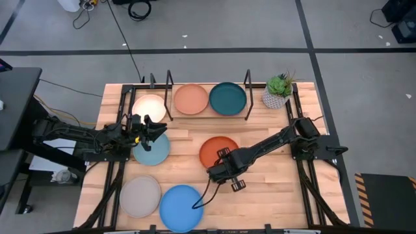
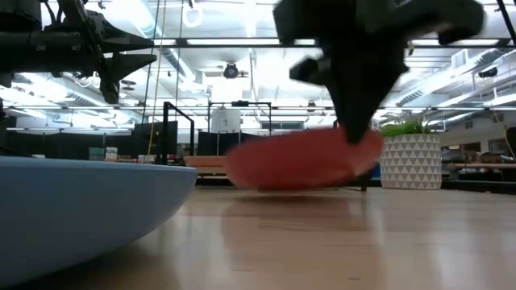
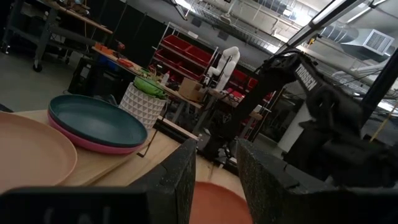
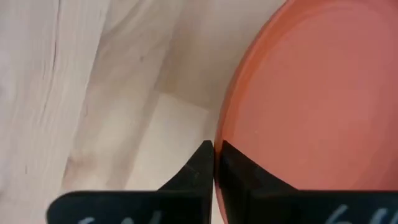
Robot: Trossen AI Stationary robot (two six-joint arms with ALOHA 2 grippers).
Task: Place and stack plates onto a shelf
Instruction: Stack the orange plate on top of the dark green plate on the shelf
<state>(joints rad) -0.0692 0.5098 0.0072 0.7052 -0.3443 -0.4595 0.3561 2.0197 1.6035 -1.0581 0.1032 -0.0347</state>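
Observation:
The orange plate [image 1: 221, 148] lies mid-table, and my right gripper [image 1: 224, 168] is shut on its near rim. On the shelf [image 1: 255, 103] at the far edge lie the peach plate [image 1: 191, 99] and the teal plate [image 1: 227, 97]. The teal plate rests on the magenta plate [image 3: 93, 144]. The cream plate, pale blue plate [image 1: 153, 151], grey-beige plate [image 1: 140, 196] and bright blue plate [image 1: 182, 207] lie flat on the table. My left gripper [image 1: 154, 125] is open and empty, in the air over the pale blue plate's far edge. My right gripper pinches the orange plate's rim [image 4: 219, 138] between its two fingertips [image 4: 205, 155], coming from above and pointing down. In the low view the plate [image 2: 302, 161] is tilted. The held edge [image 2: 372, 145] is raised and the opposite edge is low by the table.
A small potted plant [image 1: 278, 92] stands at the shelf's right end. Black upright rods [image 1: 170, 83] frame the shelf. Bare wood lies between the orange plate and the shelf, and to the right of the bright blue plate.

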